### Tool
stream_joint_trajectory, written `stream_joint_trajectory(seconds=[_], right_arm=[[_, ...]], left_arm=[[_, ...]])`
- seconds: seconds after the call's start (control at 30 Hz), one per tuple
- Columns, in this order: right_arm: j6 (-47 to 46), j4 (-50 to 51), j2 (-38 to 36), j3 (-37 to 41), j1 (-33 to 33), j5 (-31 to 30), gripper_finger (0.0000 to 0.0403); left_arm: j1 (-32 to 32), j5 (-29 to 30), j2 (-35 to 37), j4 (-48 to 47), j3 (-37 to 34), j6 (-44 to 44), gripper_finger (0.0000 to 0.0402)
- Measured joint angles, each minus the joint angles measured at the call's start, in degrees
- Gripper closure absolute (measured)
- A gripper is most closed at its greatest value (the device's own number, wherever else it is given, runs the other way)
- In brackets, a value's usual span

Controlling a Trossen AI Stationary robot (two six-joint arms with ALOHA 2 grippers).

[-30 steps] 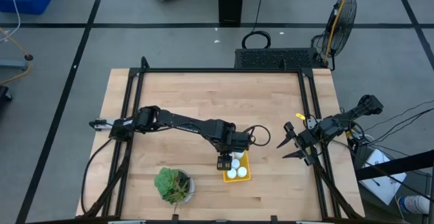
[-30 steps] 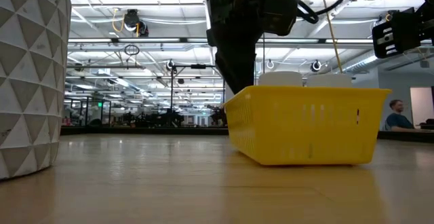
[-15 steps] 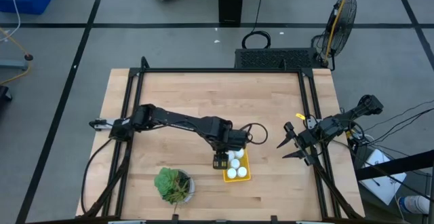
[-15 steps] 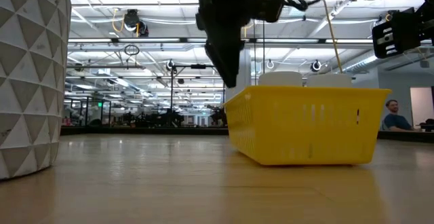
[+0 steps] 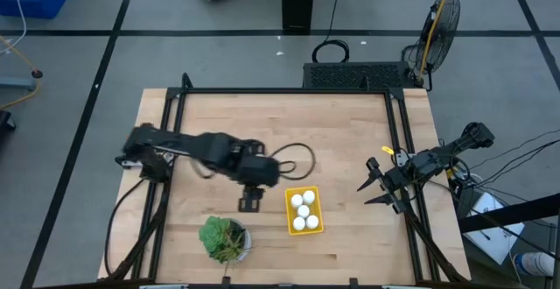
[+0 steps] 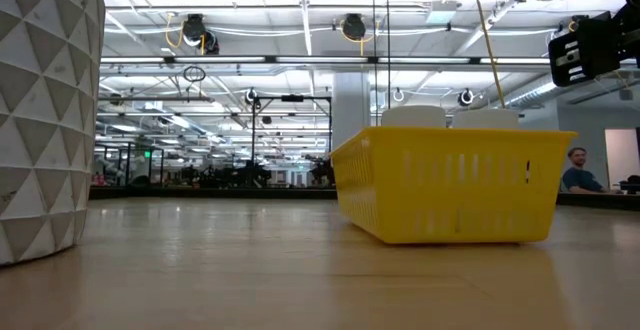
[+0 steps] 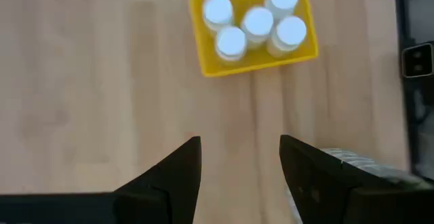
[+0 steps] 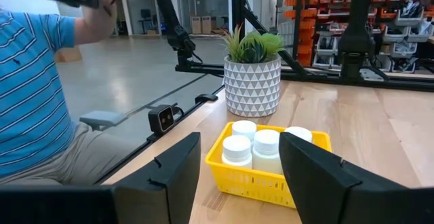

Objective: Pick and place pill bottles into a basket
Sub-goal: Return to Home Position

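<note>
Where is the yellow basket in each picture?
High view: basket on the table, right of the plant.
Low view: basket right of centre.
Left wrist view: basket ahead of the left gripper.
Right wrist view: basket between the right gripper and the plant.
Shared landmark: the pill bottles inside.

Five pill bottles (image 7: 258,20); one yellow basket (image 6: 450,190); one potted plant (image 5: 223,238).

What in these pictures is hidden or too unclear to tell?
Low view: the basket wall hides the pill bottles except cap tops.
Right wrist view: front bottles cover those behind.
Low view: the plant pot is cut off by the left edge.
Right wrist view: the person is cut off by the edge.
Low view: the open left gripper is out of frame.
</note>
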State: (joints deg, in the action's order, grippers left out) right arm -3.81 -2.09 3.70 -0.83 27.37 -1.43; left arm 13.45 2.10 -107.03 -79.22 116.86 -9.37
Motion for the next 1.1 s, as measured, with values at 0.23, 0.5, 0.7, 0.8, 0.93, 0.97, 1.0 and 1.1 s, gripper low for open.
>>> stream_joint_trajectory(seconds=[0.23, 0.5, 0.7, 0.8, 0.93, 0.97, 1.0, 1.1], right_arm=[[0.0, 0.0, 0.01, -0.01, 0.01, 0.0, 0.0209], [0.0, 0.0, 0.02, 0.01, 0.01, 0.01, 0.0209], [0.0, 0.02, 0.02, -0.01, -0.01, 0.02, 0.0209], [0.0, 0.02, 0.02, 0.01, 0.01, 0.01, 0.0209], [0.0, 0.02, 0.02, 0.0, 0.01, 0.0, 0.0209], [0.0, 0.01, 0.02, 0.0, 0.0, 0.0, 0.0209], [0.0, 0.0, 0.02, 0.01, 0.01, 0.0, 0.0209], [0.0, 0.02, 0.02, -0.01, 0.01, 0.02, 0.0209]], left_arm=[[4.65, 9.72, 17.6, 9.39, -21.56, -1.68, 0.0212], [6.53, 5.92, 39.86, 25.19, -56.04, -4.74, 0.0205], [7.66, 4.84, 55.0, 42.17, -76.71, -6.26, 0.0208], [7.7, 3.34, 60.19, 48.09, -83.22, -7.6, 0.0213], [7.68, 2.71, 63.24, 51.43, -89.06, -8.56, 0.0214], [7.68, 2.8, 63.53, 52.73, -90.4, -8.49, 0.0213], [7.68, 2.85, 63.61, 53.96, -91.79, -8.2, 0.0212], [7.87, 4.47, 63.67, 59.37, -96.87, -5.67, 0.0209]])
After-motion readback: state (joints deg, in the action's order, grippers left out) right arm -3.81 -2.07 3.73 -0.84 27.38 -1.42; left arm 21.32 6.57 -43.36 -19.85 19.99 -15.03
